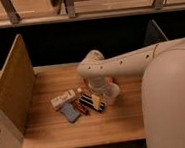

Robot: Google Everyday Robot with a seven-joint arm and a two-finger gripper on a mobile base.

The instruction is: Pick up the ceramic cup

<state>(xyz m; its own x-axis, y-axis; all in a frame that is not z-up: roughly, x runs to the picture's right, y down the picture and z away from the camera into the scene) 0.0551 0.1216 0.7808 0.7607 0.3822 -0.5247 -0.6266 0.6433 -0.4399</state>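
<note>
The claw (104, 88) (grip: cannot tell) is at the pale, round ceramic cup (113, 92) on wooden table (122, 121).

The gripper (102, 91) hangs some way over the matt wooden table (52, 133); just beside it, the ceramic cup (112, 93) looks smooth.

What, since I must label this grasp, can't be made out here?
- The gripper, near the ceramic cup: its hold, masked by the arm in the camera view.
- The ceramic cup: left side covered by the gripper.
- The packets: print blurred.
- The table: right end behind the arm.
</note>
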